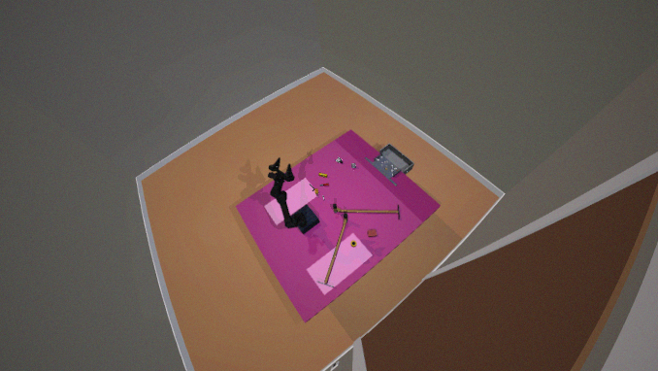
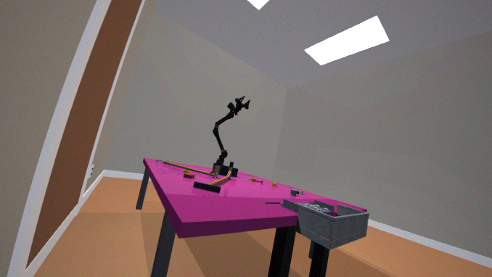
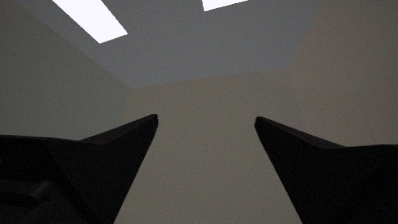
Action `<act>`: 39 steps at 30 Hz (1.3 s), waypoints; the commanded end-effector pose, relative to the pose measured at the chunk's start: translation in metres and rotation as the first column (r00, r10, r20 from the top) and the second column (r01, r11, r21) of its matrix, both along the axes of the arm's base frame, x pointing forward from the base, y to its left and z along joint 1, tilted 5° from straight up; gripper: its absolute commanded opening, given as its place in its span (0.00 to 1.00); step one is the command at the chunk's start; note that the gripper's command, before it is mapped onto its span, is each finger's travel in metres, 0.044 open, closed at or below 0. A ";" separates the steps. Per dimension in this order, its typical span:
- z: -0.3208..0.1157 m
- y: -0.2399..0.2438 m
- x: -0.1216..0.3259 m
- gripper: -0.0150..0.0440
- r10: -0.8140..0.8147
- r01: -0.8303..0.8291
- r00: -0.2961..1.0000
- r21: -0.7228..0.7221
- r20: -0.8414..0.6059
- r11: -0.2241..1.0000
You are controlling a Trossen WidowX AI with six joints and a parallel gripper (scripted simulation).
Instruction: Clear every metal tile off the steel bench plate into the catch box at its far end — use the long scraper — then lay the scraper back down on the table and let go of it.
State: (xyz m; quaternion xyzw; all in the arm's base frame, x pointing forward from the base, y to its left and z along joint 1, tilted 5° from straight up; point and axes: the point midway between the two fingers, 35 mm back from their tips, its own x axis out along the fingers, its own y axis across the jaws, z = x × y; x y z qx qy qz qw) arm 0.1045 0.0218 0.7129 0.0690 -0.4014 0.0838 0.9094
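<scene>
the pincer [image 1: 282, 165] [image 2: 247, 101] [image 3: 206, 119] stood wide open and empty, held high, perhaps for a clear swing. the metal tiles [image 1: 386, 165] [image 2: 316, 207] lay scattered on the bench plate [image 1: 378, 165] [image 2: 328, 210], beside the catch box [image 1: 411, 167] [image 2: 349, 231], placed presumably to receive them. two long-handled tools [image 1: 371, 212] [image 2: 220, 180] lay across the surface [image 1: 388, 194] [image 2: 232, 207], handle ends near the arm, likely for easy grasping.

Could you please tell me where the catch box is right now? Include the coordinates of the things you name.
In the top view, the catch box [image 1: 411, 167] [image 2: 350, 232] is at the table's upper-right edge, directly beyond the steel plate [image 1: 379, 165].
</scene>
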 end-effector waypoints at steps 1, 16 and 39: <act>-0.006 0.005 0.005 1.00 -0.019 0.019 1.000 -0.031 -0.008 0.999; -0.031 0.015 0.026 1.00 -0.120 0.111 0.991 -0.135 -0.058 0.985; -0.081 0.012 0.067 1.00 -0.270 0.218 0.947 -0.266 -0.176 0.939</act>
